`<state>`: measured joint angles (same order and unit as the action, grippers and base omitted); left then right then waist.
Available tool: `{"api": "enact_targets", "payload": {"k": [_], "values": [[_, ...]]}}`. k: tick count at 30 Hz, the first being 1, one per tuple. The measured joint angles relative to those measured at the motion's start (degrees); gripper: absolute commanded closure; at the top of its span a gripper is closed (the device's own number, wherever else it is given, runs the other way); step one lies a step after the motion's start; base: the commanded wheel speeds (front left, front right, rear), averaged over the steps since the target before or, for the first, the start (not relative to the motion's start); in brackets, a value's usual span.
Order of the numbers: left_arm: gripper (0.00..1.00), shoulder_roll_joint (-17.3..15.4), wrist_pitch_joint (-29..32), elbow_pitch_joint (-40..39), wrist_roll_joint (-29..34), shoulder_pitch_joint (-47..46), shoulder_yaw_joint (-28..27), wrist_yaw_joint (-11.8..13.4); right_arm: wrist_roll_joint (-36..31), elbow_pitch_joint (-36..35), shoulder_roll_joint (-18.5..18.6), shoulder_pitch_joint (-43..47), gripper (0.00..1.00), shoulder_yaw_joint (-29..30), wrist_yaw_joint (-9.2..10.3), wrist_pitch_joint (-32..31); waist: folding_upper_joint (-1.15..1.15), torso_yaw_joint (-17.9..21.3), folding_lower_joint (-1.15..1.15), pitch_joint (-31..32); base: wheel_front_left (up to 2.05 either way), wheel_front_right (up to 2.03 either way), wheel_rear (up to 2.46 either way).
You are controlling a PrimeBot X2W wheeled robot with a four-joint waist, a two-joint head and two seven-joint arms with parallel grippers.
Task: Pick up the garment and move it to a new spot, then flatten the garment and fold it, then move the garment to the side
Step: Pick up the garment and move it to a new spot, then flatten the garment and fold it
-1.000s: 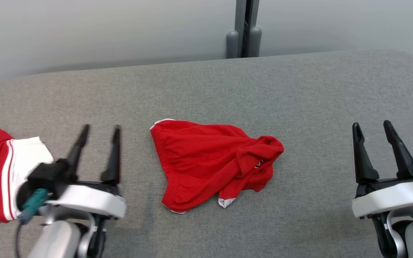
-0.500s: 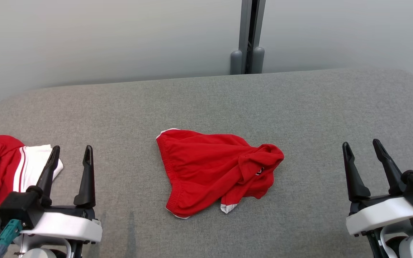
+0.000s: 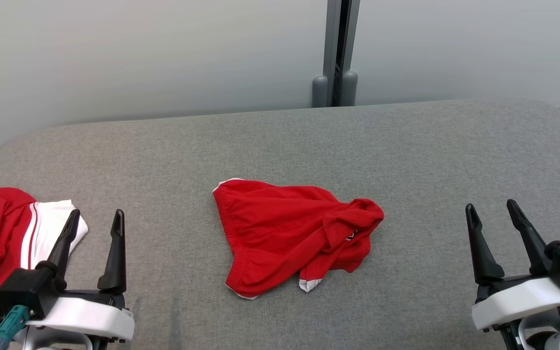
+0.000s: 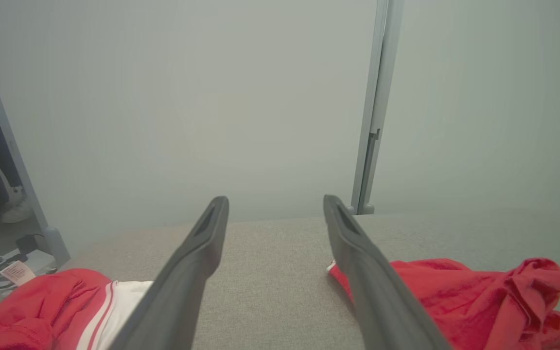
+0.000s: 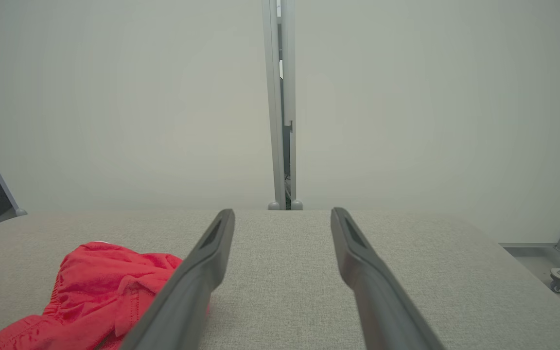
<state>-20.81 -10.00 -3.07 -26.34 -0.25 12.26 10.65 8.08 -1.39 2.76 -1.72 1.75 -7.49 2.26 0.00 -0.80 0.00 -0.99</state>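
Garment (image 3: 280, 233) lies crumpled at counter (image 3: 280, 141) centre; left hand (image 3: 96, 212) and right hand (image 3: 490, 204) open, empty; recommend grasping waistband corners.

Head camera high over table (image 3: 280, 136), wrist cameras low, facing wall (image 4: 163, 97), sharing red garment (image 3: 289, 233)

A grey post (image 3: 332, 48) splits the pale wall (image 3: 139, 58) behind the grey fabric table (image 3: 406, 155)
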Motion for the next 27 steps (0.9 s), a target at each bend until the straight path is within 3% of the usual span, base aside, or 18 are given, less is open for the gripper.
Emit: {"api": "enact_targets", "payload": {"k": [16,27], "values": [[0.0,-0.3,0.9,-0.5,-0.1,-0.3,0.3,0.6,-0.4,-0.2,0.0,0.2,0.0,-1.1,0.0,-0.5,0.0,-0.6,0.0,-0.9,0.0,0.0,0.0],[0.0,0.2,0.1,-0.9,-0.3,-2.5,0.6,1.0,0.0,3.7,0.0,0.1,0.0,-15.7,0.0,-4.9,0.0,-2.5,0.0,-4.2,0.0,0.0,0.0]]}}
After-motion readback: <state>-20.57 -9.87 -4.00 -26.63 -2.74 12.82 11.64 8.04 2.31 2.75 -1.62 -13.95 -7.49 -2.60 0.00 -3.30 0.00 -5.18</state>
